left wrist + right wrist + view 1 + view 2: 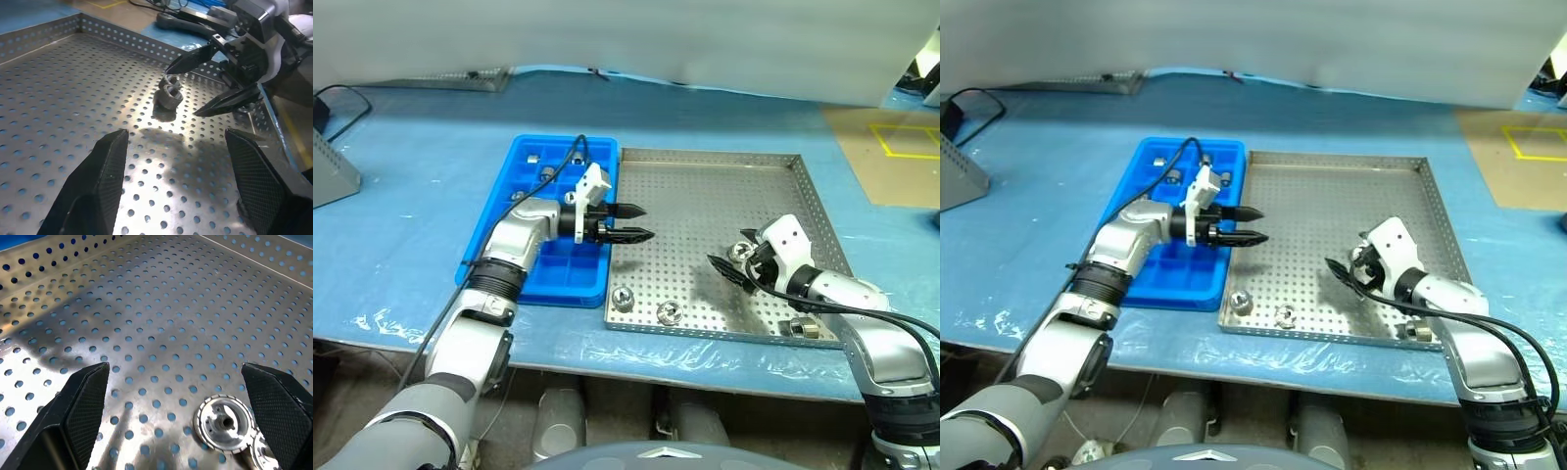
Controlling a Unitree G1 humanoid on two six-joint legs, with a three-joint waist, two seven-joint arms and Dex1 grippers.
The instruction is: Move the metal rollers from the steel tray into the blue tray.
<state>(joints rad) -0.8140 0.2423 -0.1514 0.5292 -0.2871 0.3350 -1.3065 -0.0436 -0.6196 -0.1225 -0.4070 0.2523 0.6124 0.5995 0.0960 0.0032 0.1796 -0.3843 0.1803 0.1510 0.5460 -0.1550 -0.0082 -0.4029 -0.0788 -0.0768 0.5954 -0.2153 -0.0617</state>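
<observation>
The large square steel tray with a perforated floor and low rim [705, 186] lies on the blue-covered worktop [411, 215], touching the bright blue plastic tray of small square compartments [533, 166] on the robot's left. Small shiny silver metal rollers are scattered in the steel tray: two near its front edge [623, 298] [669, 312], a stacked-looking pair by the right gripper [168, 90], and one at the front right corner [803, 329]. A few already sit in the far compartments of the blue tray [532, 157]. The left gripper [628, 223] hovers over the seam between the trays, pointing across the steel tray, jaws apart and holding nothing. The right gripper [732, 266] hangs low over the steel floor, jaws spread wide and empty, with a roller [224, 422] just beside one finger. These pieces look dense, rigid and slick, apt to roll or skid on the perforated metal if nudged. A pinch across the round outer wall, straight down over the piece, seems the safest hold.
</observation>
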